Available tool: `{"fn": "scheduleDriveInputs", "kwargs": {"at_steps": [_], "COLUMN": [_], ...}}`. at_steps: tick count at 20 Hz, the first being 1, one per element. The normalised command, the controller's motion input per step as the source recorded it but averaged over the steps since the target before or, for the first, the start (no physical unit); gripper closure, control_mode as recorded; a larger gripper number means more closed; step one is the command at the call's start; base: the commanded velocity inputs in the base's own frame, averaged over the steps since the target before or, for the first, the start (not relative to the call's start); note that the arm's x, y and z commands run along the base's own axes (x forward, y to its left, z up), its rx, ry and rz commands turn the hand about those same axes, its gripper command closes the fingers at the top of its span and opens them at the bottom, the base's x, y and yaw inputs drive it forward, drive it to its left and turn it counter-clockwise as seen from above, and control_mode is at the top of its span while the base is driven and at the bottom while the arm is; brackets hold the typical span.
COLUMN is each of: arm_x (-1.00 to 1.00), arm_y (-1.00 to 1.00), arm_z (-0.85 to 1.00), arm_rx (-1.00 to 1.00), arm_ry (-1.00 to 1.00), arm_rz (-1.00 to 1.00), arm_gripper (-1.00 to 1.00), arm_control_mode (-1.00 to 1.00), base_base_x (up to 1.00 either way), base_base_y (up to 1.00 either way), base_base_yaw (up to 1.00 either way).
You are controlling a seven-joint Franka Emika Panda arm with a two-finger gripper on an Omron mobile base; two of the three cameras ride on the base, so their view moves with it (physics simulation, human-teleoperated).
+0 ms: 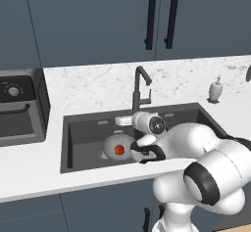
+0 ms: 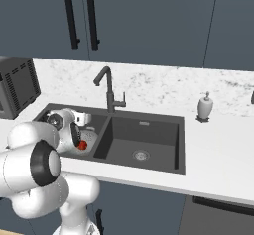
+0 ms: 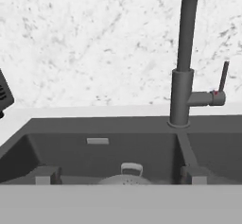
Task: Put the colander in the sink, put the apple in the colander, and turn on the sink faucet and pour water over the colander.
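**A:** What do you have at the far left?

**B:** A dark microwave on the white marble counter, just beside the sink. You can see the sink's left basin holding the colander, with the apple sitting inside it.

**A:** And the gripper?

**B:** You'll find the gripper over that left basin, above the colander and touching nothing. In the hand view its two finger tips stand far apart, one at each side, and the colander's handle and perforated rim show between them at the bottom. In the left base view the white wrist covers the fingers, so you can't judge them well from there.

**A:** Further right?

**B:** The sink faucet rises behind the divider between the basins, its gooseneck spout hooking forward over the divider. Its small side lever stands upright. The right basin has a bare round drain. Beyond it, a white soap dispenser stands on the counter.
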Motion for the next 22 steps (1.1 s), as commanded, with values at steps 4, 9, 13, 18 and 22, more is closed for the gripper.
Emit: {"fn": "scheduleDriveInputs", "kwargs": {"at_steps": [4, 9, 13, 18, 22], "arm_x": [0.00, 0.00, -0.07, -0.18, -0.16], "arm_y": [-0.11, -0.23, -0.31, -0.35, -0.27], "arm_z": [0.66, 0.60, 0.39, 0.13, 0.17], "arm_rx": [0.00, 0.00, 0.00, 0.00, 0.00], "arm_ry": [-0.01, 0.00, 0.00, -0.15, -0.25], "arm_rz": [-0.06, -0.08, -0.05, 0.00, 0.00], "arm_gripper": [-1.00, -1.00, -1.00, -1.00, -1.00], "arm_control_mode": [-1.00, -1.00, -1.00, -1.00, -1.00], "base_base_x": [0.00, 0.00, 0.00, 0.00, 0.00], "base_base_y": [0.00, 0.00, 0.00, 0.00, 0.00], "base_base_yaw": [0.00, 0.00, 0.00, 0.00, 0.00]}}
